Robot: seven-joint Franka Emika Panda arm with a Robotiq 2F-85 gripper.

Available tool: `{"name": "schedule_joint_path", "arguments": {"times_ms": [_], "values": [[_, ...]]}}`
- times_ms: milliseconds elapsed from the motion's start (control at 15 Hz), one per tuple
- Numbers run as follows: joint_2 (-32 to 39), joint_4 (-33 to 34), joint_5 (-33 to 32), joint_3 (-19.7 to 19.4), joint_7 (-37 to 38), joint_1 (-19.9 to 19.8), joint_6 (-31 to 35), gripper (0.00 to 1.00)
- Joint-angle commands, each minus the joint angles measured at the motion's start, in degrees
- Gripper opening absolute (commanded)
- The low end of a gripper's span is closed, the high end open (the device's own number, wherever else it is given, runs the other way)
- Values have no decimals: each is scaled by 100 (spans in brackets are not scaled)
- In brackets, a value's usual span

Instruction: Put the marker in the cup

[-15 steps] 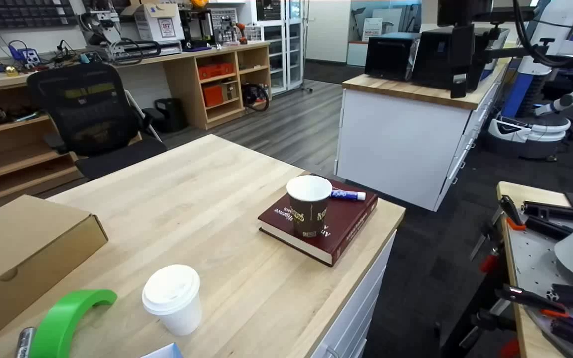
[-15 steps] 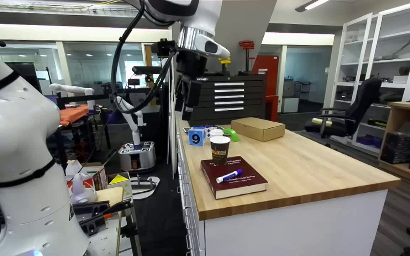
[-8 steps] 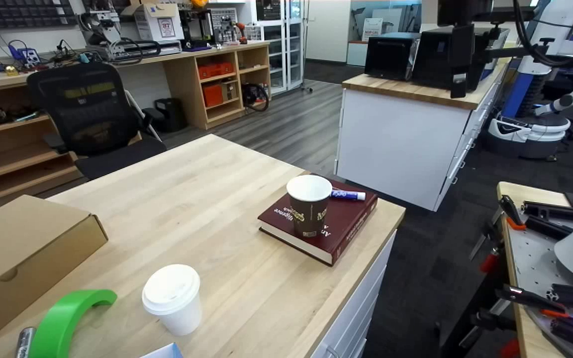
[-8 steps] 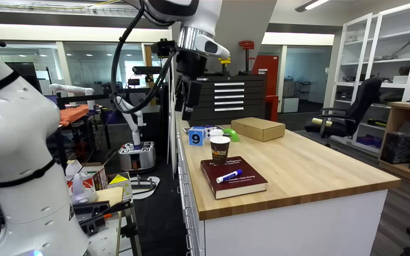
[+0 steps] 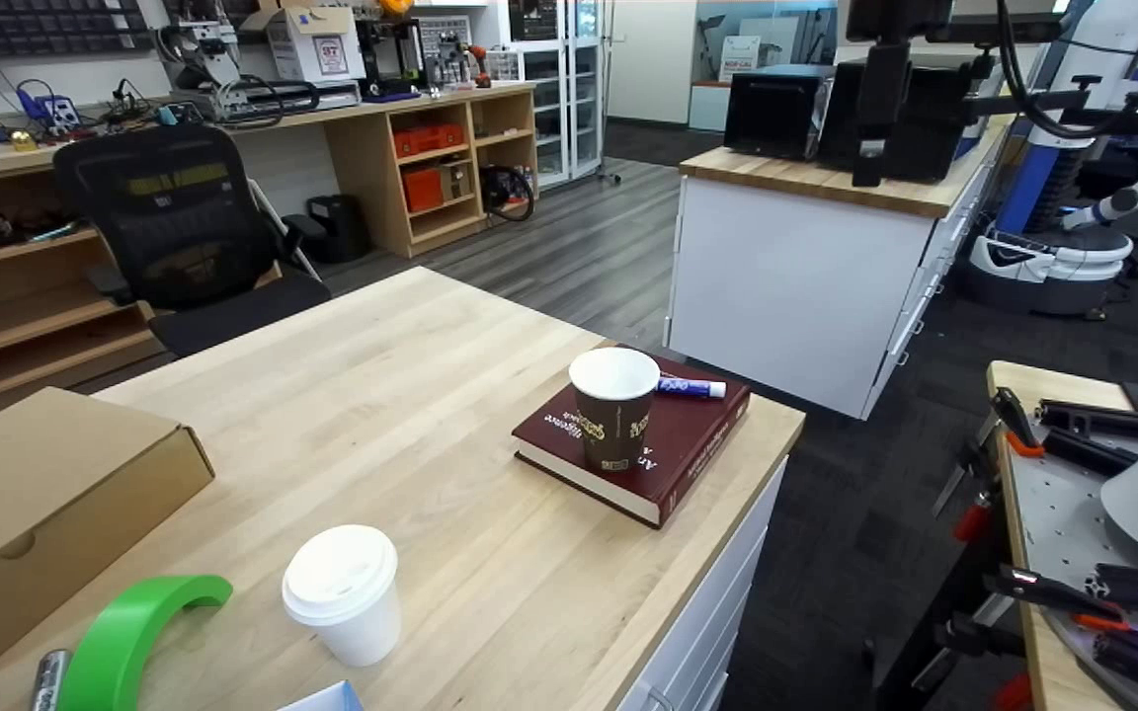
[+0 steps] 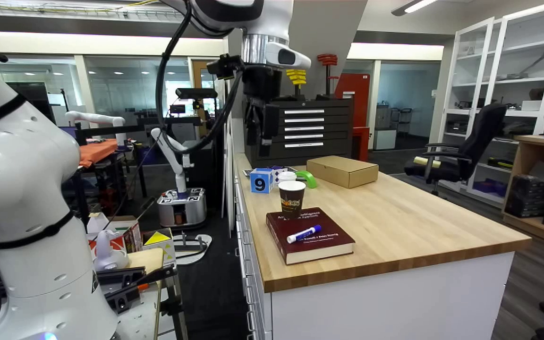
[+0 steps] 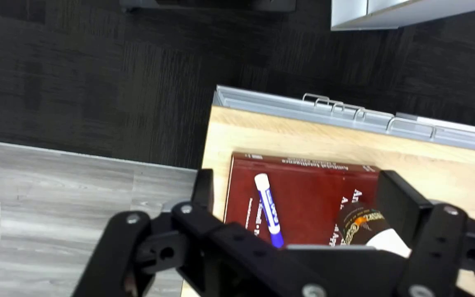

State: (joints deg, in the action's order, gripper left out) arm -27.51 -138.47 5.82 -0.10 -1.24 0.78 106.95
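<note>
The marker, blue-purple and white, lies flat on a dark red book [image 6: 335,237]. It shows in both exterior views [image 5: 695,387] [image 6: 304,234] and the wrist view [image 7: 268,206]. The cup, brown outside with a pale rim, stands upright on the same book beside the marker, in both exterior views [image 5: 613,430] [image 6: 292,200]. In the wrist view the cup [image 7: 361,225] is partly hidden by a finger. My gripper [image 7: 303,194] is open and empty, well above the table and apart from both things. It also hangs high in both exterior views [image 5: 870,168] [image 6: 260,139].
A white lidded paper cup [image 5: 347,597], a green arch [image 5: 124,642], a cardboard box [image 5: 55,513] and a blue number cube [image 6: 261,181] share the table [image 5: 381,395]. A black tool chest [image 6: 317,137] stands behind. The book lies near the table's corner.
The gripper has moved left in an exterior view and right in an exterior view, tilting more upright, within the last half second. Marker, cup and book have not moved.
</note>
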Motion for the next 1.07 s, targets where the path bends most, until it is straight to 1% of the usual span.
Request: {"name": "schedule_joint_path", "arguments": {"times_ms": [0,200,467,733,1000], "values": [[-122,-271,-59,116,105,1,1097,100],[-8,-424,-138,217,182,1,2007,100],[356,-547,-284,369,367,-22,2888,100],[932,-464,-497,515,647,-38,3358,100],[1434,-331,-801,609,940,-35,3504,100]]}}
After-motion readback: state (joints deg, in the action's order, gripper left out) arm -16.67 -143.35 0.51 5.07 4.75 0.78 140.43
